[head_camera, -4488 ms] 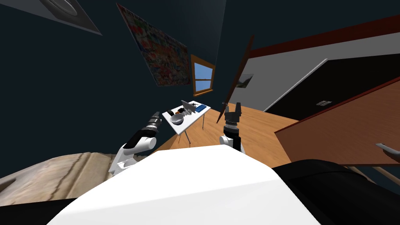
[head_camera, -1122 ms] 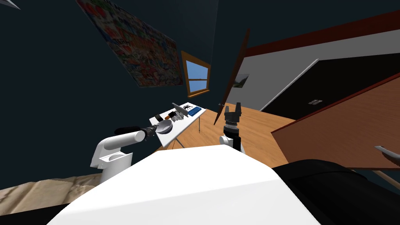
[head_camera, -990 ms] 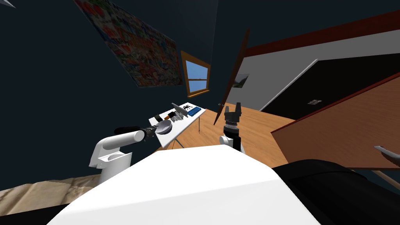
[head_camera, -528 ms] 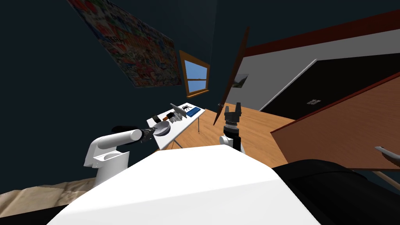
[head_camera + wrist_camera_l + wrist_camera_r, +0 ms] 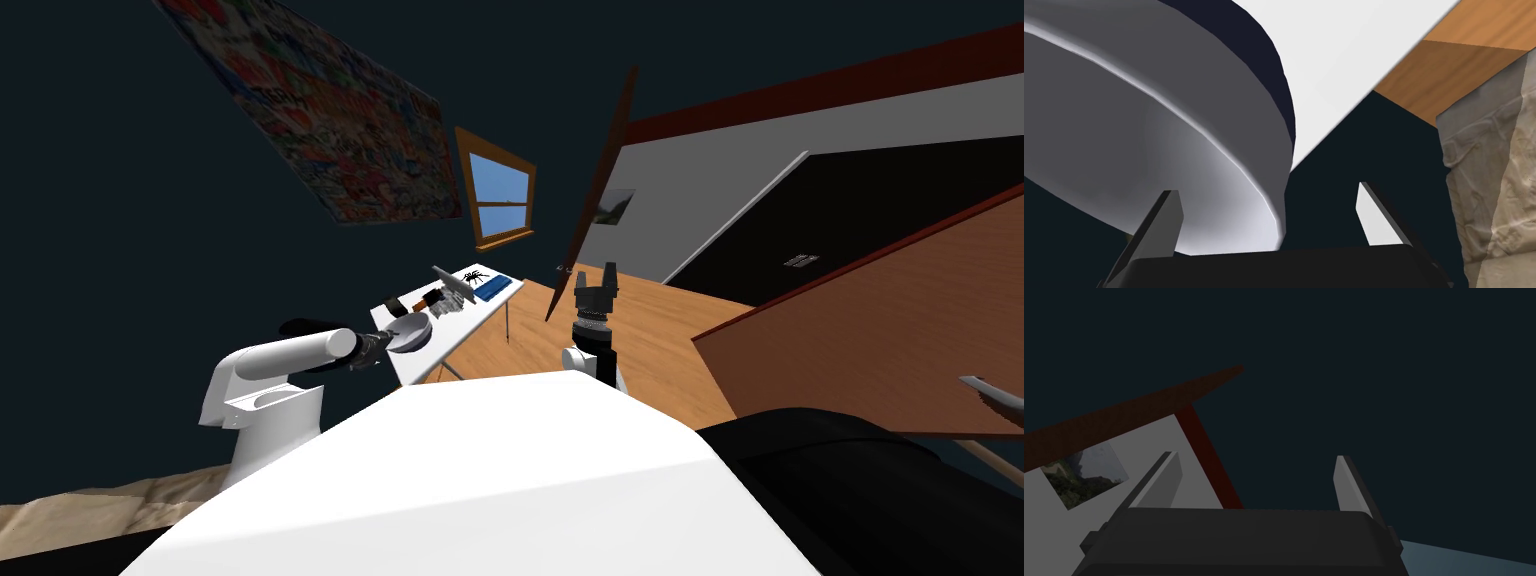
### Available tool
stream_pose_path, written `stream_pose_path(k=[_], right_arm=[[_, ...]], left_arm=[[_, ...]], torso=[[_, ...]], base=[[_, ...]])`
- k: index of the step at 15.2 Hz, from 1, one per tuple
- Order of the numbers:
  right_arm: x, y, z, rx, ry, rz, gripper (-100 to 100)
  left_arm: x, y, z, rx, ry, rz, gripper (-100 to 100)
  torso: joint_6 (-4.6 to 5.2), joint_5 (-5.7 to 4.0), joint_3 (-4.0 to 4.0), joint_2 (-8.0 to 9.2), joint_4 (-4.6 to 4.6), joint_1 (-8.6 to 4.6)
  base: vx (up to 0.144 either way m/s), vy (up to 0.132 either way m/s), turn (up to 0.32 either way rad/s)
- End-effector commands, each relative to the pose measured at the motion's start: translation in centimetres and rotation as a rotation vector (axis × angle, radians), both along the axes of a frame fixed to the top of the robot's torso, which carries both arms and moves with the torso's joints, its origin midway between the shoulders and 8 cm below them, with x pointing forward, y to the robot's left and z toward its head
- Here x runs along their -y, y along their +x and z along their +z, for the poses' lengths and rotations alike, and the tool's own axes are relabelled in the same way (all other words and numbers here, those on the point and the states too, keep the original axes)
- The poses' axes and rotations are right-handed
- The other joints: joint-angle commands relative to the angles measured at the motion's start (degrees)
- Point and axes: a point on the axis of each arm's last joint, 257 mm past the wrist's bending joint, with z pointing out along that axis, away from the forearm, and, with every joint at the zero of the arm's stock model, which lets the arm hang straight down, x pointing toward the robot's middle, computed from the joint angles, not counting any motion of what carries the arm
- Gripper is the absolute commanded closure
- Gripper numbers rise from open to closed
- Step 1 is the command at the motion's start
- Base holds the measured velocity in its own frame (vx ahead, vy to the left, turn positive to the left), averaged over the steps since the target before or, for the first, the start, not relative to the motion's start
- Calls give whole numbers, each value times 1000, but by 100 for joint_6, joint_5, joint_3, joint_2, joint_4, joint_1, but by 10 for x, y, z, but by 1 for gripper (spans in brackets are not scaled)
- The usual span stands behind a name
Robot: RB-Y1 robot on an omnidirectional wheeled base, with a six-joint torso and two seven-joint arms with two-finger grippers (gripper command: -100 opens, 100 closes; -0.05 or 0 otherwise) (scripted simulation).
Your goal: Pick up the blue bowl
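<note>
The bowl (image 5: 412, 331) is grey-white inside with a dark blue outer wall and stands at the near corner of a small white table (image 5: 445, 338). My left arm reaches out to it, with the left gripper (image 5: 386, 342) at the bowl's near rim. In the left wrist view the bowl (image 5: 1149, 125) looms close. The left gripper (image 5: 1266, 190) is open and straddles the rim, with one finger (image 5: 1169, 212) inside the bowl and the other (image 5: 1369, 210) outside it. My right gripper (image 5: 596, 281) is raised in front of my chest, and its wrist view shows the right gripper (image 5: 1256, 463) open with nothing in it.
Further back on the table lie a blue flat object (image 5: 490, 288), a spider picture (image 5: 473, 273) and several dark items (image 5: 432, 298). A brown door (image 5: 595, 200) stands open right of the table. A beige stone-like block (image 5: 1494, 175) is close beside my left hand. A wooden panel (image 5: 880, 330) slants at the right.
My left arm has swung out from beside my chest to the bowl. In the last second the view shifted slightly and the hand settled at the rim. The right arm stayed still.
</note>
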Motion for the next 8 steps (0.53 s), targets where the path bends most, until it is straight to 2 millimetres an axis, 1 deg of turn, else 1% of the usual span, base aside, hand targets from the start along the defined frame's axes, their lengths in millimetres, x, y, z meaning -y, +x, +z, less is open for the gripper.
stream_pose_path(k=[1, 4, 8], right_arm=[[0, 0, 0, 0, 0, 0, 0], [0, 0, 0, 0, 0, 0, 0], [0, 0, 0, 0, 0, 0, 0]], left_arm=[[-4, -7, 2, -40, 1, -6, -100], [-6, -16, 2, -78, -3, -8, -100], [-10, -28, 5, -133, -3, -13, -100]], torso=[[0, 0, 0, 0, 0, 0], [0, -1, -2, -4, -1, -4], [-1, 0, 2, 3, 1, -1]], base=[[36, -30, -14], [37, -31, -11], [23, -22, -9]])
